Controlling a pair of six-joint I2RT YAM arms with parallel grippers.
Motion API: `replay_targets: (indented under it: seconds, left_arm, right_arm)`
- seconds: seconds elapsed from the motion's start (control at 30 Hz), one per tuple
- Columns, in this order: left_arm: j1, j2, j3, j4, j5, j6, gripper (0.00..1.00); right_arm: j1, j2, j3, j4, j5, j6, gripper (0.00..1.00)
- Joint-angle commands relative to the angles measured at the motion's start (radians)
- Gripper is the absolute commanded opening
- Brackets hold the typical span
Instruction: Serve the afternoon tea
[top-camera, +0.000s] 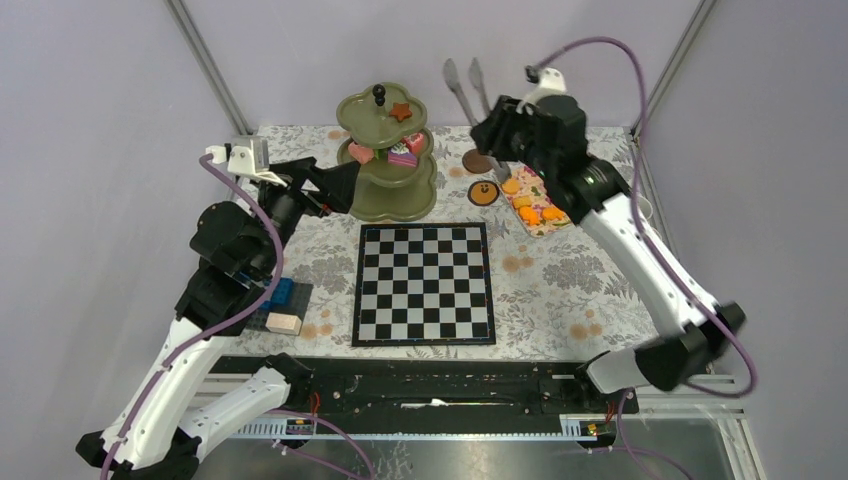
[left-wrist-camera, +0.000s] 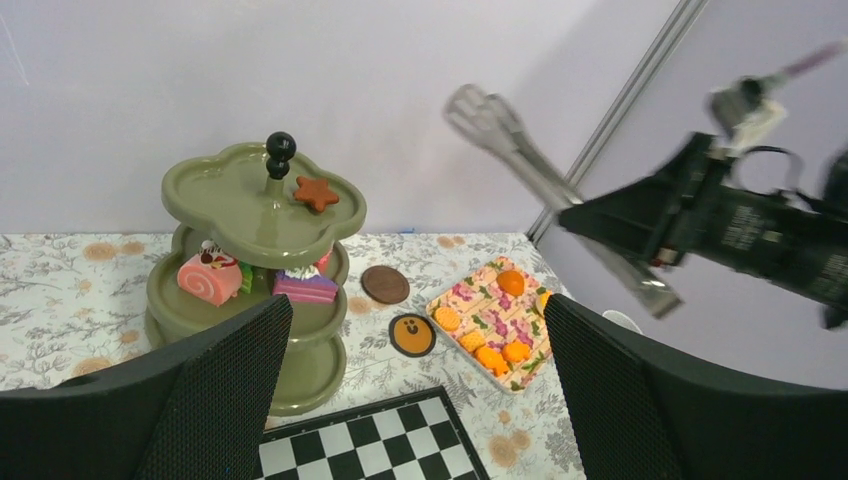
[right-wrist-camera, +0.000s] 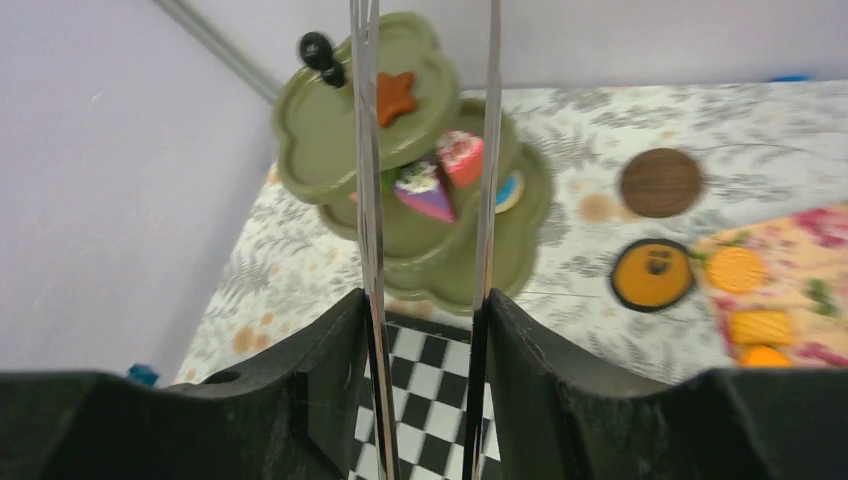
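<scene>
Blue and beige blocks (top-camera: 282, 306) lie nearest on the table (top-camera: 560, 290), beside the chessboard (top-camera: 424, 283). Beyond them the left fingers (left-wrist-camera: 200, 400) gape wide and empty, facing the olive three-tier stand (top-camera: 400, 205), which carries a brown star cookie (top-camera: 401, 111) on top and a pink roll cake (left-wrist-camera: 210, 280) on its middle tier. Right fingers (right-wrist-camera: 320, 400) clamp raised metal tongs (top-camera: 462, 88) near the patterned tray (left-wrist-camera: 470, 297) of orange pastries (left-wrist-camera: 511, 282), far right.

The stand (top-camera: 400, 205) is olive green, with a black knob (top-camera: 379, 95) and a reddish-brown star (top-camera: 401, 111) on top. To its right, a pink floral tray (left-wrist-camera: 497, 322) carries orange pastries (left-wrist-camera: 447, 318), below silver tongs (top-camera: 462, 85). The near chessboard (top-camera: 424, 283) is black and white, on a pale tablecloth (top-camera: 560, 290) with grey leaves and orange blooms.
</scene>
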Motion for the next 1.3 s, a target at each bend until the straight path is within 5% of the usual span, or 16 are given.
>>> replay_targets:
  seconds: [0.0,0.17,0.33,0.63,1.27]
  left_arm:
    - [0.004,0.010,-0.019,0.028,0.000,0.025,0.99]
    - [0.004,0.023,-0.061,0.030,-0.017,0.062,0.99]
    - [0.004,0.048,-0.112,0.042,-0.041,0.084,0.99]
    - [0.003,0.072,-0.169,0.061,-0.025,0.102,0.99]
    - [0.004,0.064,-0.213,0.070,-0.040,0.126,0.99]
  right_arm:
    - [-0.068,-0.171,-0.208,0.017,0.209,-0.079,0.51]
    - [-0.262,-0.263,-0.446,-0.001,0.135,-0.050,0.50]
    - [-0.296,-0.226,-0.519,-0.095,0.119,-0.067,0.52]
    - [-0.326,0.000,-0.444,-0.123,-0.059,-0.114,0.55]
    - [-0.327,0.205,-0.308,-0.114,-0.072,-0.166,0.54]
